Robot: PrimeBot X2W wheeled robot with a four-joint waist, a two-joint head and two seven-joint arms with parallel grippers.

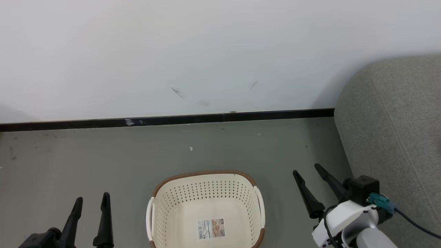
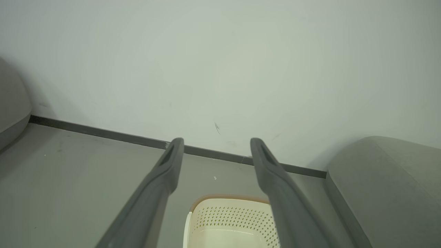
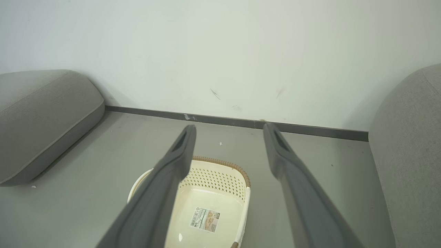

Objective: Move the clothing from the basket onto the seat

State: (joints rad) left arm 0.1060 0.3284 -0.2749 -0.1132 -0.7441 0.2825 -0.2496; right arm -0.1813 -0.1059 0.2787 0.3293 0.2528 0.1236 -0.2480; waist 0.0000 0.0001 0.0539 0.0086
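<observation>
**A:** Where's the basket (image 1: 206, 191)?

**B:** On the grey floor (image 1: 103, 155), a little short of the white wall (image 1: 206, 51). Its bottom is in plain sight, with a paper label (image 1: 211, 228) stuck on it.

**A:** And the seat (image 1: 392, 120)?

**B:** Near the basket, off to its right, not touching.

**A:** The grippers?

**B:** The left gripper (image 1: 93, 197) hangs left of the basket, and the right gripper (image 1: 306, 168) is between basket and seat. Both have their fingers spread wide and grip nothing.

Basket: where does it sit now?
Head view, bottom centre: basket on the floor between left hand and right hand, seat to its right.
</observation>
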